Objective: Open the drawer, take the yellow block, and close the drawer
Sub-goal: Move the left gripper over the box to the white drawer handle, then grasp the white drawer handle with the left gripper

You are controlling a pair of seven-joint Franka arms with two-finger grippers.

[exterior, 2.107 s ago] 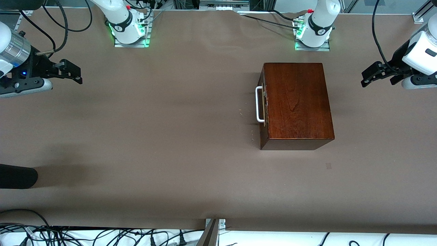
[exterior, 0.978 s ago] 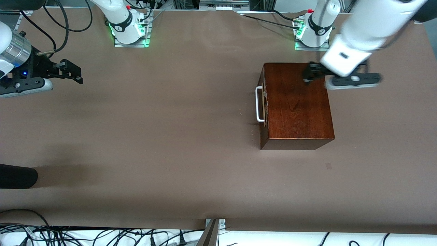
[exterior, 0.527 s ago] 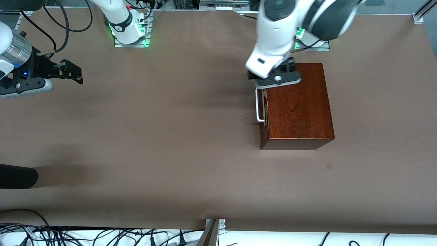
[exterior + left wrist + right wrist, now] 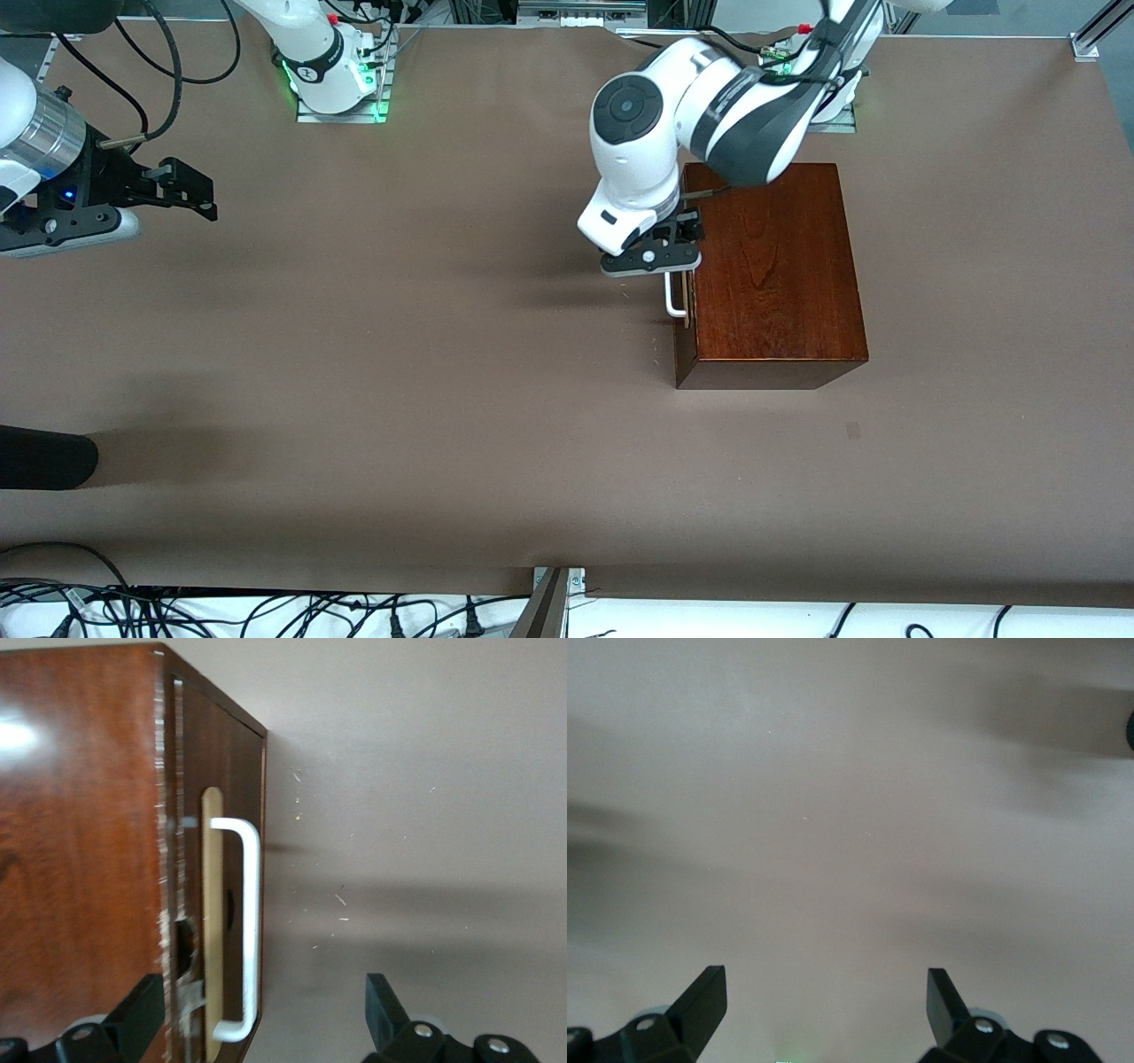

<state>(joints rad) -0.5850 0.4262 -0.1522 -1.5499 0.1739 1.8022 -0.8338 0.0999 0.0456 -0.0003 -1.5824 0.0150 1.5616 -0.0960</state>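
Left wrist view shows your left claw [image 4: 257, 1028] wide, straddling the handle [image 4: 250, 930] of the shut drawer [image 4: 221, 815]. Lower until both fingers bracket the bar, close, then pull straight out. Block is unseen. Right claw [image 4: 190, 190] waits wide over bare surface [image 4: 399, 399].

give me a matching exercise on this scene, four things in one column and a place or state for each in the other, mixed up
Things:
1. left claw
2. right claw
3. drawer
4. white bar handle

Places or states:
A. shut, flush with the front of the wooden box
B. open, waiting above bare table at the right arm's end
C. open, over the front edge of the box with the handle between its fingers
D. fixed on the drawer front, not gripped

Pairs: 1-C, 2-B, 3-A, 4-D
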